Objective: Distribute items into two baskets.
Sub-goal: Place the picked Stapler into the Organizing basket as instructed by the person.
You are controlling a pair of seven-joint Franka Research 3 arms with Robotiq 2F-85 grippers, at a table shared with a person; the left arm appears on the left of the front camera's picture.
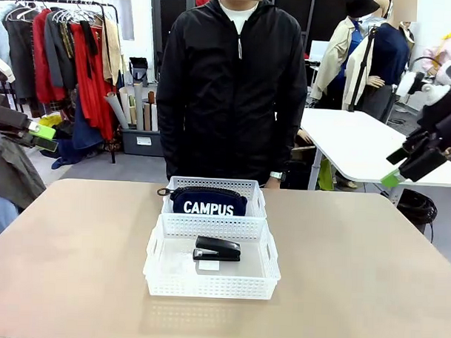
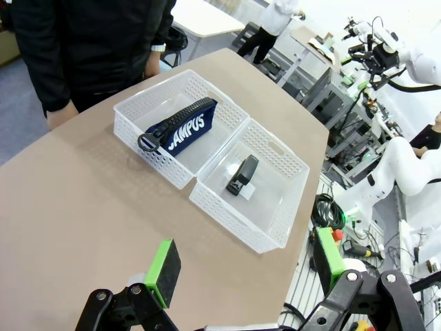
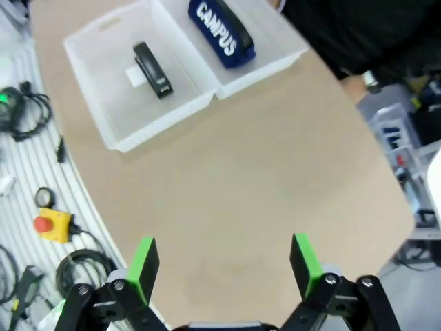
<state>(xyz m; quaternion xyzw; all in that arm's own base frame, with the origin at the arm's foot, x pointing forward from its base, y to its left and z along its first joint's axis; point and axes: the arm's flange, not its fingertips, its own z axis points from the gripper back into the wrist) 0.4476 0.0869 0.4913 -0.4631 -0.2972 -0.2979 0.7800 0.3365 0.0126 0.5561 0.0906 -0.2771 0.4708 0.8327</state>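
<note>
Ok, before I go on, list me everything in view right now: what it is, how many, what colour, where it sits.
baskets: two, white, lattice-sided, end to end at the table's middle, one nearer the robot, one nearer the person.
pouch: one, navy with white "CAMPUS" lettering, in the far basket.
stapler: one, black, in the near basket, on a small white label.
table: one, tan, bearing the baskets.
person: one, black jacket, standing at the far side.
left claw: open, green pads, raised off the table at the left.
right claw: open, green pads, raised at the right.
</note>
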